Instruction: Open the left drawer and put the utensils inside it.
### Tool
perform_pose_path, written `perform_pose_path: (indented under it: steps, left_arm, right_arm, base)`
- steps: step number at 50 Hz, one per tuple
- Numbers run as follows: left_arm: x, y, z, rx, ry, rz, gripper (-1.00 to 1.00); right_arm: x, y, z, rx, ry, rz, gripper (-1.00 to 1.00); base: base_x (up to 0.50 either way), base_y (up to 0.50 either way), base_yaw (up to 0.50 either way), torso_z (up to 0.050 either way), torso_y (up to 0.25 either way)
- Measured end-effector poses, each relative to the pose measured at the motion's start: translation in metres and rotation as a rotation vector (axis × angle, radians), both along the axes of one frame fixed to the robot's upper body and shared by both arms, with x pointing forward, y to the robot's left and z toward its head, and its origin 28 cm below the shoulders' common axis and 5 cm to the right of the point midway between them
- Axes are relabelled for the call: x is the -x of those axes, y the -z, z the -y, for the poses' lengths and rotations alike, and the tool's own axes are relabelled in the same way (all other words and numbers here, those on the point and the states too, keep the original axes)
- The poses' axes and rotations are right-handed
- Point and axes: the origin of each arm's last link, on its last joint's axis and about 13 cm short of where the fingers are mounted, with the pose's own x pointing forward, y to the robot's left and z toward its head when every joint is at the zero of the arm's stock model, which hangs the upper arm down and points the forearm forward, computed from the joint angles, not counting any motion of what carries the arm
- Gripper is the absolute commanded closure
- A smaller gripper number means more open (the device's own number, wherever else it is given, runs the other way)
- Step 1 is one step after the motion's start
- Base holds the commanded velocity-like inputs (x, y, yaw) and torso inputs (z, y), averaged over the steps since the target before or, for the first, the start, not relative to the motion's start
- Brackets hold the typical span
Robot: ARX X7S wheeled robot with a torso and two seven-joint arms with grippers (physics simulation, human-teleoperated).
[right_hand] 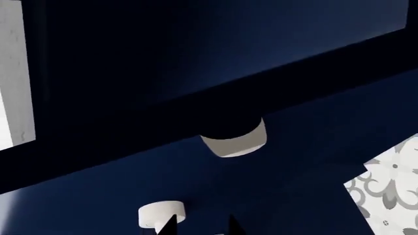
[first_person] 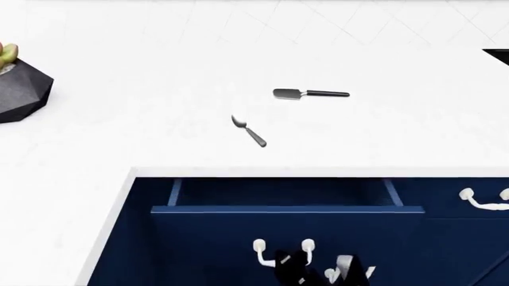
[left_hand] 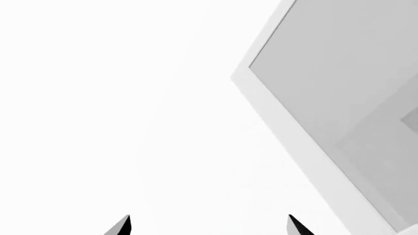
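L drawer pulled open w/ spoon & spatula on desk; R gripper jaws narrow by handle, L gripper jaws wide, holding nothing.

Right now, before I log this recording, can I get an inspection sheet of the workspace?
Surface: white counter, mostly bare.
Job's things: left drawer pulled partly open, blue inside showing and nothing seen in it; spoon and spatula lie apart on the counter, not yet moved.
Clutter: dark faceted bowl with fruit at the far left edge.
Pincers: right pincer sits low at the drawer's white handle, open or shut not clear; left pincer open, holding nothing, facing a white framed panel.
Cables: nothing seen.
Surroundings: neighbouring drawer handle to the right; patterned floor tile in the right wrist view.
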Motion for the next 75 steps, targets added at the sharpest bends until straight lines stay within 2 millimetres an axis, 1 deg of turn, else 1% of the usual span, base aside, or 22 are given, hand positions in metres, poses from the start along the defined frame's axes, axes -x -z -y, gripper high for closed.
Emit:
perform_pose_path:
  steps: [14,32,33,41,49,67,75]
  left_arm:
    - [0.0,0.0,0.0,0.0,0.006,0.0,-1.0]
    - [0.001,0.0,0.001,0.0,0.009,0.0,-1.0]
    - [0.001,0.0,0.001,0.0,0.009,0.0,-1.0]
    - [-0.001,0.003,0.0,0.001,0.012,-0.005,-1.0]
    - [-0.002,0.004,0.0,0.003,0.016,-0.007,-1.0]
    - [-0.003,0.003,0.0,0.006,0.021,-0.007,-1.0]
    - [-0.004,0.004,0.0,0.007,0.023,-0.008,-1.0]
  right_arm:
    - [0.05,0.0,0.005,0.022,-0.041,0.002,1.0]
    - [0.094,-0.001,0.009,0.045,-0.075,0.006,1.0]
    - [0.097,-0.001,0.01,0.049,-0.08,0.007,-1.0]
    - [0.105,-0.004,0.027,0.065,0.04,0.12,-1.0]
    - [0.107,-0.004,0.044,0.067,0.176,0.221,-1.0]
    - [0.123,-0.002,0.069,0.068,0.486,0.25,-1.0]
    - [0.129,-0.009,0.081,0.109,0.582,0.26,-1.0]
  base:
    - [0.0,0.0,0.0,0.001,0.004]
    - [0.0,0.0,-0.01,0.002,0.004]
    - [0.0,0.0,-0.01,0.0,0.0]
    - [0.0,0.0,0.0,0.001,0.001]
    - [0.0,0.0,0.0,0.0,0.0]
    - [0.0,0.0,0.0,0.0,0.0]
    - [0.0,0.0,0.0,0.0,0.0]
